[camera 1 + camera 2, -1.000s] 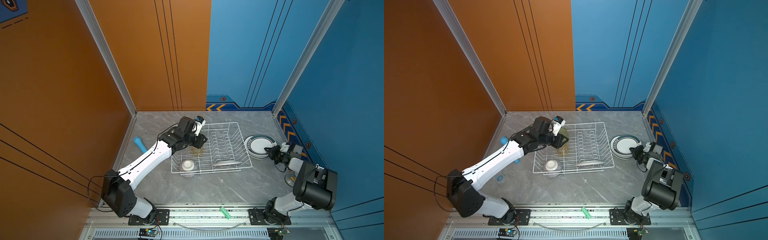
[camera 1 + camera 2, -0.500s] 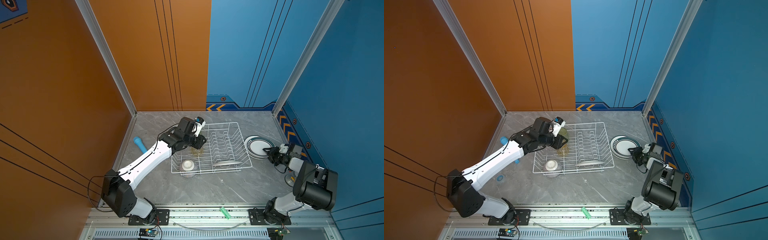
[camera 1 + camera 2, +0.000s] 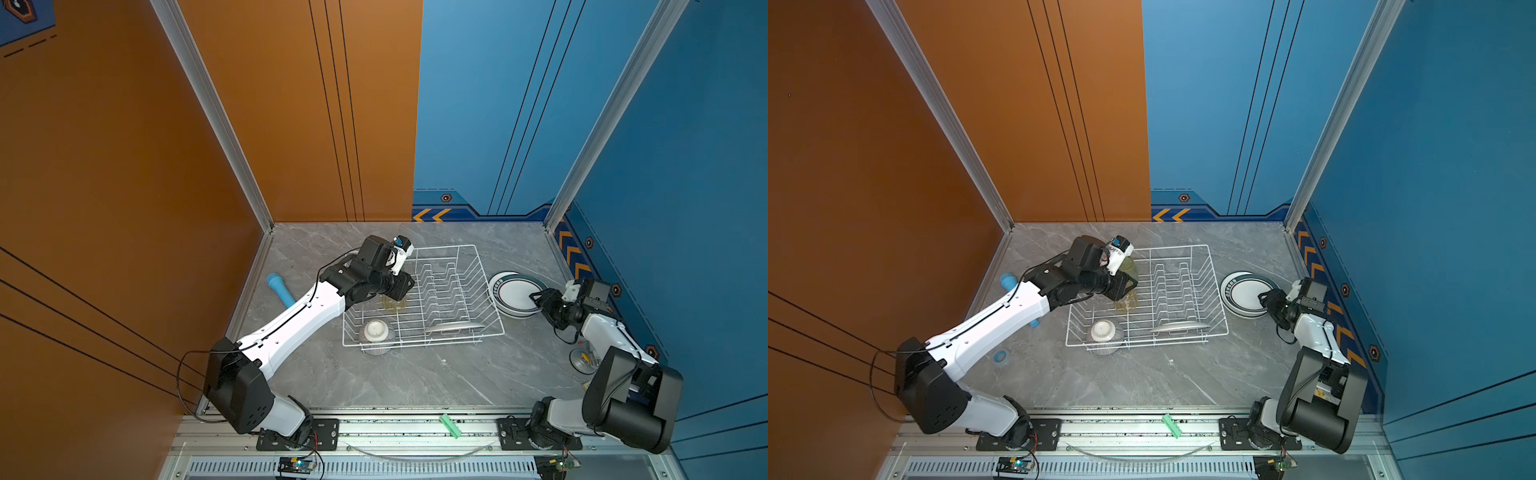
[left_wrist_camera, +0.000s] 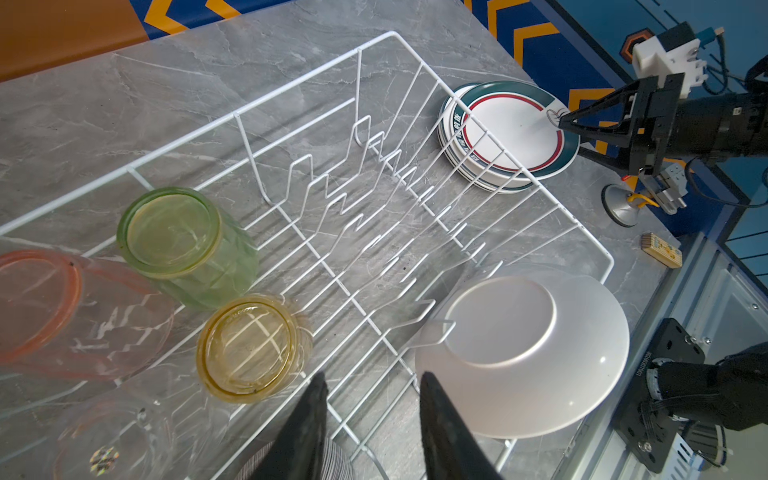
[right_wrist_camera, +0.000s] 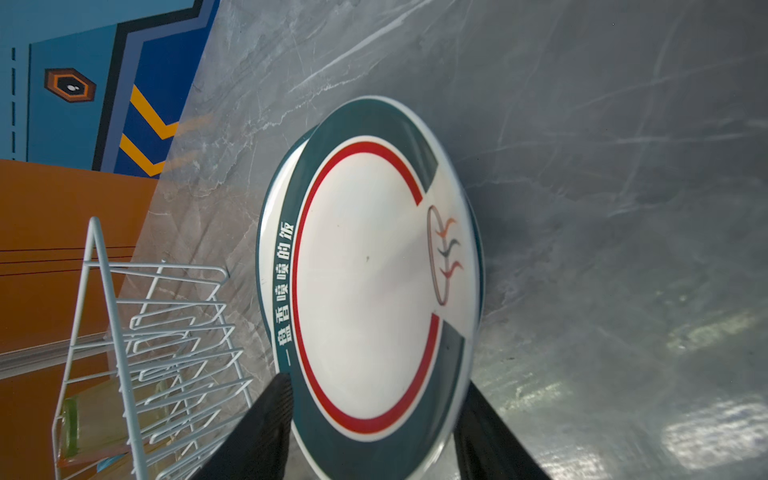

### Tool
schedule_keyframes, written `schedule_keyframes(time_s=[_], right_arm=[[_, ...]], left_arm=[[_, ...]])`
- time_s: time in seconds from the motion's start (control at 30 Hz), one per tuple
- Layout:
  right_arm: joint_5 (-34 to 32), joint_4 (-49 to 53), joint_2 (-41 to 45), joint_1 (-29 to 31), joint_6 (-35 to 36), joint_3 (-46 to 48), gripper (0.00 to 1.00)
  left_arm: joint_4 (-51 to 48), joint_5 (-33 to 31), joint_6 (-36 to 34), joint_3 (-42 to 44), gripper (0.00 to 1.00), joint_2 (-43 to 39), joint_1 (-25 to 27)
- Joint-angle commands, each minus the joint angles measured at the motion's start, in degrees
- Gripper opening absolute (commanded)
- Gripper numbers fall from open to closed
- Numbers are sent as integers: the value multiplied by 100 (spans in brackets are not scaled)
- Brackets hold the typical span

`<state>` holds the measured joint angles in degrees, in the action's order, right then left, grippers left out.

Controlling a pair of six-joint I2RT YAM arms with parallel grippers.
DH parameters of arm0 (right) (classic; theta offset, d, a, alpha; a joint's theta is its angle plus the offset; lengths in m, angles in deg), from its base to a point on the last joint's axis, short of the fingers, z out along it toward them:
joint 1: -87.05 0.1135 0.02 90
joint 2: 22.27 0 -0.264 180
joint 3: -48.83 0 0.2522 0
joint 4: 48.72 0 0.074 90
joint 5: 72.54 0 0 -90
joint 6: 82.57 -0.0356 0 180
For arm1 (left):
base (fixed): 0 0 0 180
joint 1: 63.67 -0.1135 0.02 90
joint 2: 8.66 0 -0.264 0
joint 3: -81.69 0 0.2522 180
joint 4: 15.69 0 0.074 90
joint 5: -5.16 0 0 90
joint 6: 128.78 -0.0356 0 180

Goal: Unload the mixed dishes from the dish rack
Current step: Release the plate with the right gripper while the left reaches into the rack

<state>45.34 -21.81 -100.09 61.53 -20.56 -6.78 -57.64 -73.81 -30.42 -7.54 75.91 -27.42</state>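
Right gripper (image 5: 376, 380) has spread its jaws since a second ago; they now stand open either side of the rim of the top plate (image 5: 365, 270), which lies on the stack (image 4: 498, 185) beside the dish rack (image 3: 436, 291). Inside the rack sit an upturned plate (image 4: 523, 357), a pink tumbler (image 4: 62, 316), a green tumbler (image 4: 183, 245), a yellow tumbler (image 4: 249, 349) and a striped bowl (image 3: 376, 332). Left gripper (image 4: 372, 374) hovers open over the wires

Bare tabletop (image 3: 415, 374) before the dish rack (image 3: 487, 300); upright slot wires (image 3: 440, 286) inside.
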Motion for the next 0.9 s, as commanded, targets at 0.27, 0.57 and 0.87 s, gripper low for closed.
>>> schedule_keyframes(time_s=[0.27,0.57,0.87], right_arm=[[-336,325,-195,174,246,-137,60],[-484,611,356,312,374,-223,60],[-823,1160,1693,1025,435,-457,65]], left_arm=[[-227,-139,-159,-70,38,18,75],[-365,-336,-868,-186,39,32,703],[-1234,-1391,-2400,-1027,40,676,2333]])
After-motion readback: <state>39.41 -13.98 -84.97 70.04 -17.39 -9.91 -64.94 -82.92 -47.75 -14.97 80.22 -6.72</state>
